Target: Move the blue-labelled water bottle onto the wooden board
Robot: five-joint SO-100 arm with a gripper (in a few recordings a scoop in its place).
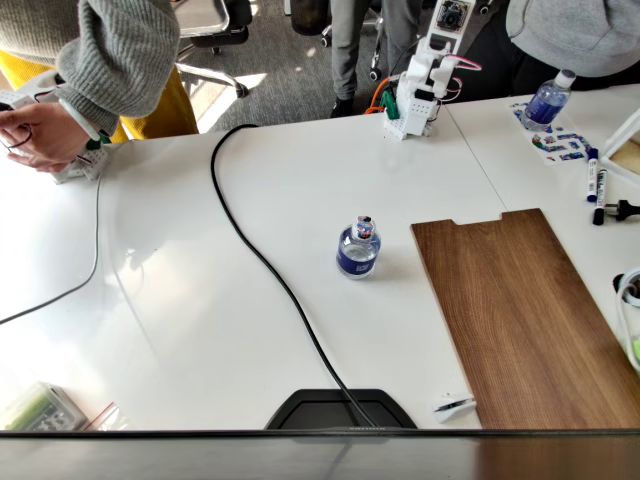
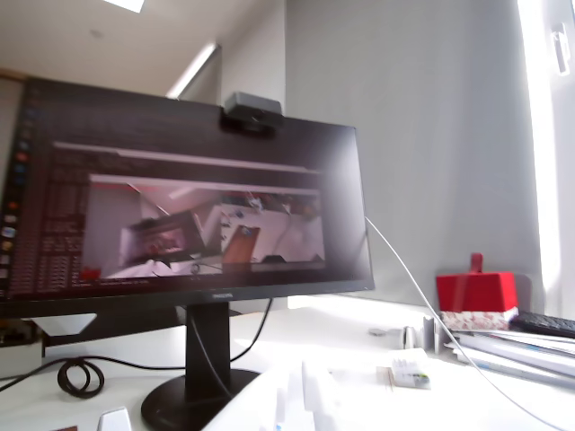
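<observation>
Far left in the fixed view, a person's hand (image 1: 32, 133) in a grey sleeve (image 1: 120, 55), over the edge of the white desk (image 1: 180, 300)

Lower left corner, a clear bag (image 1: 40, 405) with something pale green inside

Next, a black cable (image 1: 262, 262), curving from the back of the desk down to a dark monitor foot (image 1: 340, 408) at the near edge

Right of the cable, near the middle of the desk, the bottle (image 1: 358, 250): upright, cap on, blue label band facing the camera, standing free with nothing touching it

Well behind the bottle and a little to its right, at the far edge, the white arm (image 1: 415, 100), folded up on its base, with the end effector (image 1: 437, 72) held high and well apart from the bottle; opening of the fingers impossible to tell from here, nothing seen in its hold

Just right of the bottle, not touching it, the board (image 1: 530, 320): dark brown, flat on the desk, notch in its far short edge, surface bare

Further right at the back, a longer bottle (image 1: 548, 100) with a white cap, then markers (image 1: 595, 185) beside the board's far corner

In the wrist view, blurred white shapes at the bottom edge, too soft to make out; a red box (image 2: 476, 292) to the right on a desk
</observation>
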